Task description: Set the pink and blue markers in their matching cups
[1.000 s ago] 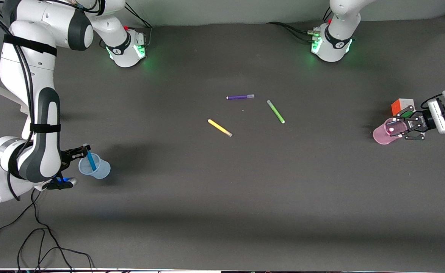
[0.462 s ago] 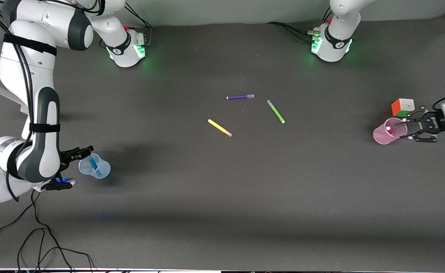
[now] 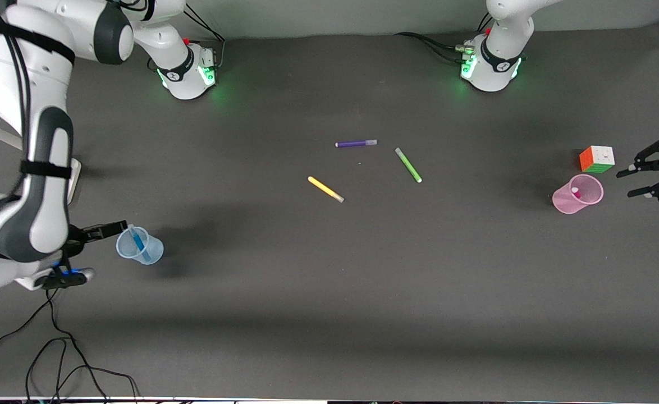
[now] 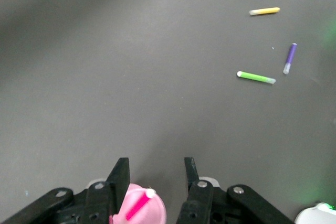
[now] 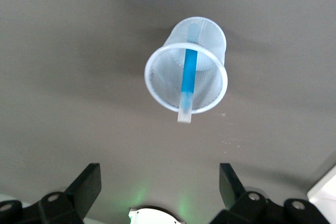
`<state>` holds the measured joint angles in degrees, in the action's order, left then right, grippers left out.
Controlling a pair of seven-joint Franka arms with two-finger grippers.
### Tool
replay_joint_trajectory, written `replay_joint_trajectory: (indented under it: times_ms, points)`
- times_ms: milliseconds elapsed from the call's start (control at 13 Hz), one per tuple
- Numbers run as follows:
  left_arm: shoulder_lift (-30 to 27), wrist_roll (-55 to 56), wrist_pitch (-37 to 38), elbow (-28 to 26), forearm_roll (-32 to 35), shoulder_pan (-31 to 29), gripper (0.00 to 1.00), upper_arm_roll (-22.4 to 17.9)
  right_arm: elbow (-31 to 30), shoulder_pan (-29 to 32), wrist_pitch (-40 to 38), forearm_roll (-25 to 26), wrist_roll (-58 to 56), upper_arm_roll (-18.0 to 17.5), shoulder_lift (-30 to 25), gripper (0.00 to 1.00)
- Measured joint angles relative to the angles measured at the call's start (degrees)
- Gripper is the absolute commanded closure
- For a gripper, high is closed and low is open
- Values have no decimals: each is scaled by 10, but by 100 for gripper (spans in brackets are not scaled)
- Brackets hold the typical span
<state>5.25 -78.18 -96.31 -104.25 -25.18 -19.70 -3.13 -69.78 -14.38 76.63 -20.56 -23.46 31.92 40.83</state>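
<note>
Two cups: each holds its marker
Blue marker [image 3: 137, 243]: in blue cup [image 3: 140, 247]
Pink marker [image 3: 575, 192]: in pink cup [image 3: 577, 194]
Left gripper [image 3: 650, 173]: fingers apart, empty, beside pink cup
Right gripper [image 3: 91, 249]: spread wide, empty, beside blue cup

1. Blue marker [image 3: 137, 243] with a pale cap, in a pale blue cup [image 3: 139, 247].
2. Pink marker [image 3: 575, 193] in a pink cup [image 3: 577, 194].
3. Yellow marker [image 3: 325, 189], green marker [image 3: 408, 165], purple marker [image 3: 356, 143].
4. Cube [image 3: 596, 159]: orange, white, green.
5. Dark grey tabletop [image 3: 329, 292].
</note>
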Motion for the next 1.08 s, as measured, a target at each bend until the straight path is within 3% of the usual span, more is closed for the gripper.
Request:
replay_joint_trajectory:
  times_ms: [231, 462, 769, 846, 923, 1077]
  points:
    - [-47, 196, 9, 28, 76, 78, 50, 6, -8, -34, 9, 34, 54, 8, -64, 0]
    - [-51, 381, 27, 75, 158, 144, 49, 25, -69, -80, 64, 76, 89, 13, -141, 0]
    - [-50, 548, 36, 93, 241, 164, 46, 92, -164, -90, 135, 98, 105, 15, -231, 0]
    - [-49, 578, 36, 94, 254, 165, 43, 109, -180, -90, 146, 100, 108, 15, -247, 0]
    - [-48, 599, 36, 96, 263, 165, 34, 124, -196, -94, 160, 106, 112, 15, -262, 0]
    - [-43, 626, 41, 104, 277, 169, 31, 138, -232, -114, 195, 135, 145, 13, -297, 0]
